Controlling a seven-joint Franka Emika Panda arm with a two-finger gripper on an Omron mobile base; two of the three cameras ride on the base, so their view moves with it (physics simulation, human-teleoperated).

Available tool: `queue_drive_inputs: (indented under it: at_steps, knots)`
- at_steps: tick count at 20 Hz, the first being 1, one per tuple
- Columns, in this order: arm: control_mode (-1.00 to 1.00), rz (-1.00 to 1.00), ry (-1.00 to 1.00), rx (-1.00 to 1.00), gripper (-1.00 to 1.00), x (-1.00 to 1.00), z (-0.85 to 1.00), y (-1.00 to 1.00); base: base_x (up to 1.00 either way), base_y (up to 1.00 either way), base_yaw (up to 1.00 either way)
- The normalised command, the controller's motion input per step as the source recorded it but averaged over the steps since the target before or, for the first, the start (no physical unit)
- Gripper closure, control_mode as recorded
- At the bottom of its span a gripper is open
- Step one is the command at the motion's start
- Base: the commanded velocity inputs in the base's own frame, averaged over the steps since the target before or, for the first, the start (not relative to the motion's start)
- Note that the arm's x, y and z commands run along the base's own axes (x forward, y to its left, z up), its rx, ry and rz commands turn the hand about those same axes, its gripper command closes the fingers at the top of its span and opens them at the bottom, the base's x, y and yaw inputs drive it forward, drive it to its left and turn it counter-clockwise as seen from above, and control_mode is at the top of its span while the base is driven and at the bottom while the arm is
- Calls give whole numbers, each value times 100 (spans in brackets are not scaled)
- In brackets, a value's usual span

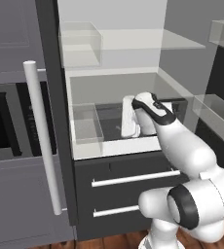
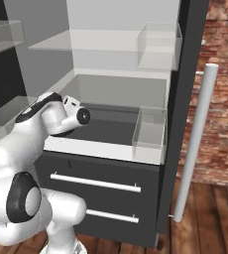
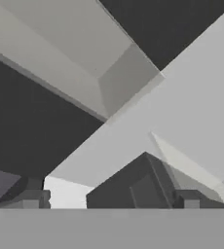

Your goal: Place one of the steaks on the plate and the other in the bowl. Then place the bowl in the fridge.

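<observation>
Fridge [image 1: 60,97] stands open, white interior, clear shelves. Arm reaches into the lower compartment above the two dark drawers [image 1: 133,177] with silver pull bars. Gripper [image 3: 109,197] sits over the dark floor of that compartment; in the hand view its finger tips [image 3: 33,197] rise at 7 and 5 o'clock, spread wide, nothing between them. Clear bin [image 1: 87,124] at 9 o'clock of the hand in the left base view. Long silver door handle [image 1: 43,136] further left. Bowl and steaks: cannot tell where.
</observation>
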Motion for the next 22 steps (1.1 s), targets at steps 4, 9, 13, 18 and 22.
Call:
queue_drive_inputs:
  at_steps: [4, 9, 13, 18, 22]
  knots:
    - [-100, 24, -15, -70, -100, -8, 78, -100, 0, 0, 0]
    - [-100, 26, 7, -94, -100, -42, 32, -62, 0, 0, 0]
    - [-100, 55, 8, -80, -100, -72, -2, 0, 0, 0, 0]
    - [-100, 55, 9, -22, -100, -86, -27, -27, 0, 0, 0]
    - [-100, 70, 8, -29, -100, -51, -2, -13, 0, 0, 0]
